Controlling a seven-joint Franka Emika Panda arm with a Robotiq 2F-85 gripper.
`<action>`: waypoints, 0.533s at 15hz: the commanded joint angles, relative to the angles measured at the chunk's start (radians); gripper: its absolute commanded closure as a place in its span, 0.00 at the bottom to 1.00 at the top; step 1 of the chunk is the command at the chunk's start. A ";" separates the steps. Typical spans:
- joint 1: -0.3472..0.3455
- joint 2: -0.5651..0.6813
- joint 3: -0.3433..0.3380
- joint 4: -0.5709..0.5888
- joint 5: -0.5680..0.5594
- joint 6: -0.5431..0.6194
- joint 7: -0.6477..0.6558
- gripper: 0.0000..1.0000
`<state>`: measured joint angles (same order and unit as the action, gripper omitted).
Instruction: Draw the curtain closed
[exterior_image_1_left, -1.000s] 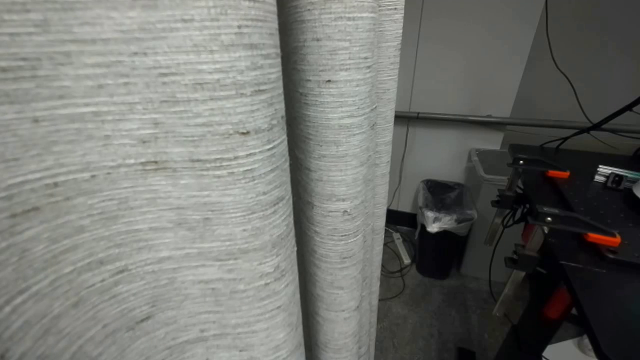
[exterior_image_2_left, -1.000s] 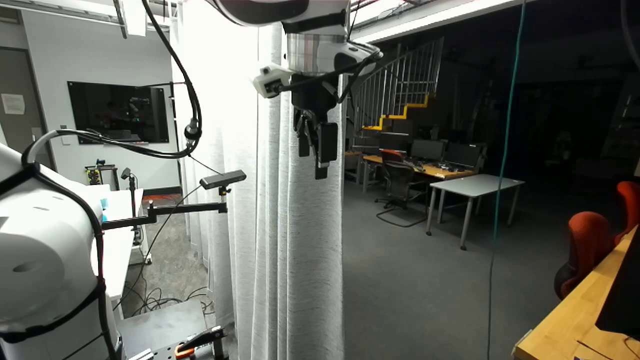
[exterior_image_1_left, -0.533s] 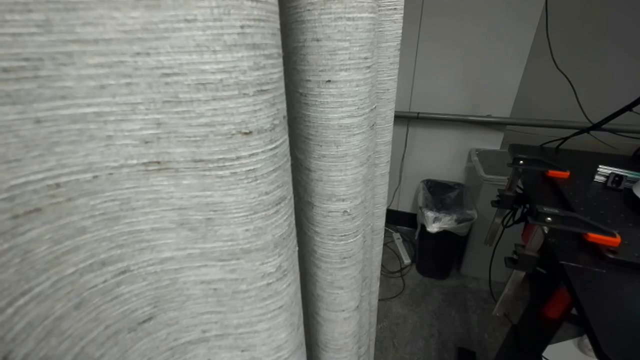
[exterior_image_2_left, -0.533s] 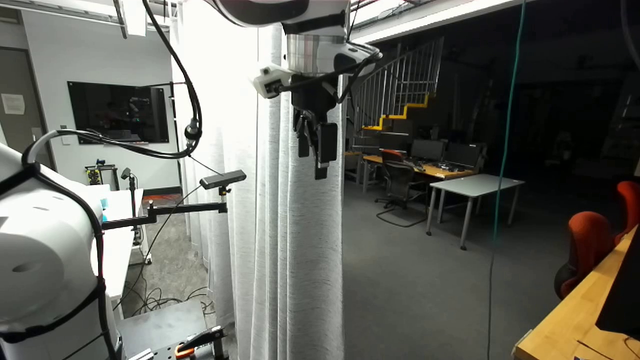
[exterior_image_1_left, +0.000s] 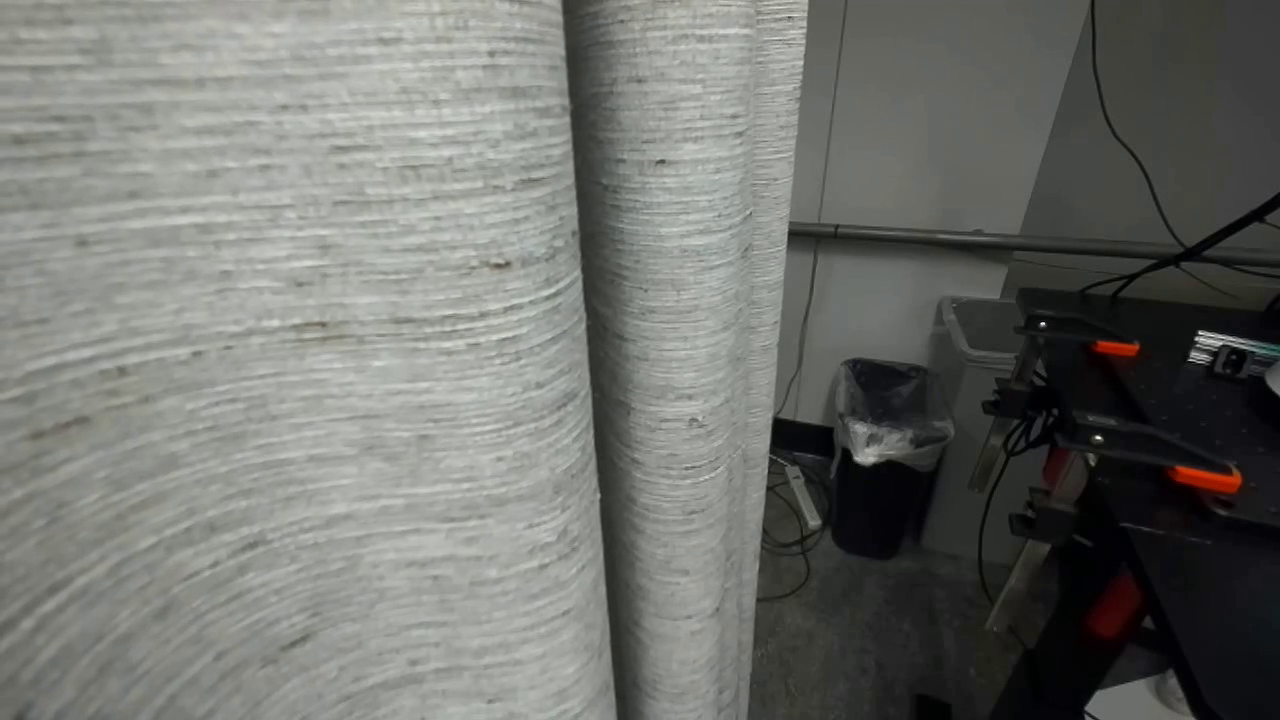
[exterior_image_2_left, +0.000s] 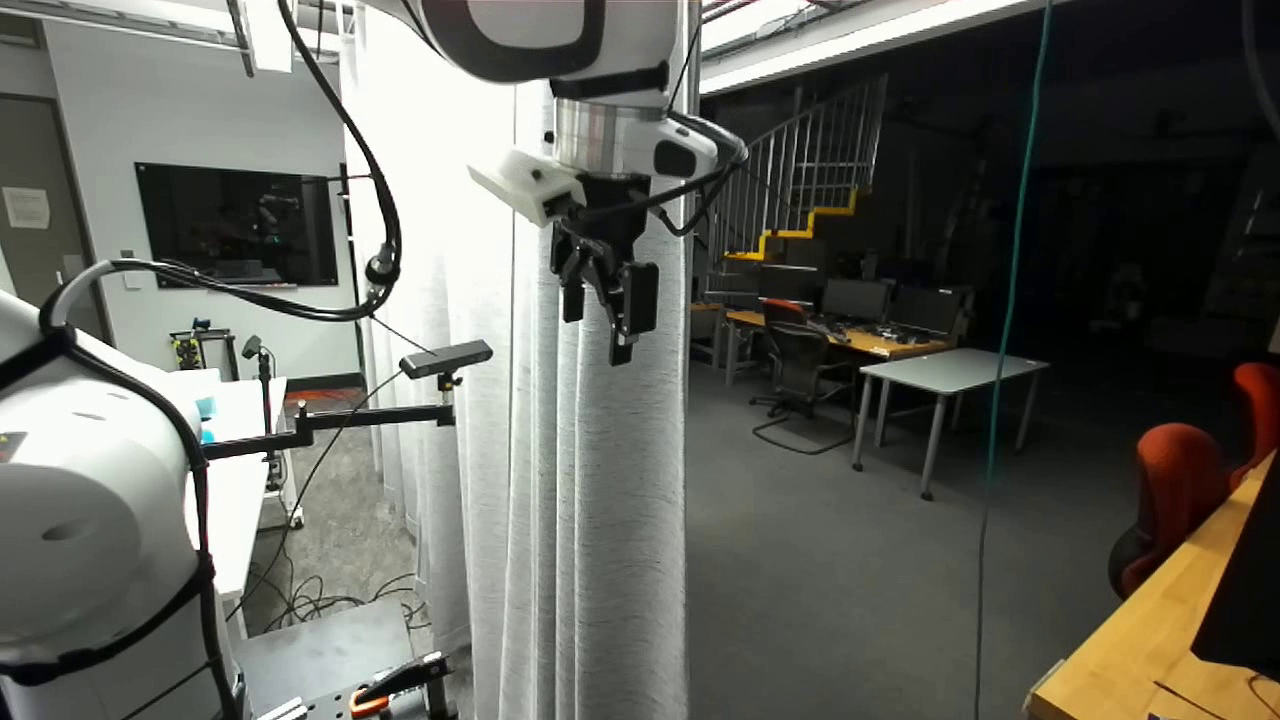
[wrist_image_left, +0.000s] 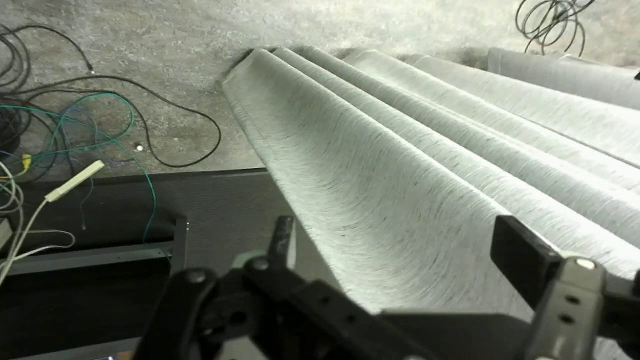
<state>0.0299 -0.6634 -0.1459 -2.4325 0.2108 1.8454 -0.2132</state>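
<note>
The curtain is light grey woven fabric with soft vertical folds. It hangs in both exterior views (exterior_image_1_left: 300, 400) (exterior_image_2_left: 630, 500) and fills much of the wrist view (wrist_image_left: 380, 190). Its free edge faces the open room. My gripper (exterior_image_2_left: 605, 310) is open, pointing down in front of the curtain near that edge. In the wrist view, the gripper (wrist_image_left: 395, 230) has its fingers wide apart. The curtain's edge shows between them, and the right finger overlaps the fabric. I cannot tell whether a finger touches it. Nothing is held. The gripper is out of view in an exterior view.
A camera (exterior_image_2_left: 445, 358) on a black bracket stands left of the gripper, close to the curtain. A black table (exterior_image_1_left: 1200, 560) with orange-tipped clamps and a black bin (exterior_image_1_left: 880, 510) stand beyond the curtain. Loose cables and a power strip (wrist_image_left: 75, 181) lie on the floor.
In an exterior view my gripper has moved left and slightly down, turning a little, and stays open. The curtain's nearest fold has shifted slightly right in an exterior view.
</note>
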 joint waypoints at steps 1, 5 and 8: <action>0.040 -0.071 0.004 -0.066 0.075 0.001 -0.076 0.00; 0.092 -0.109 0.009 -0.109 0.180 0.019 -0.144 0.00; 0.122 -0.134 0.012 -0.129 0.269 0.060 -0.191 0.00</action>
<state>0.1218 -0.7288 -0.1318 -2.5151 0.3988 1.8521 -0.3583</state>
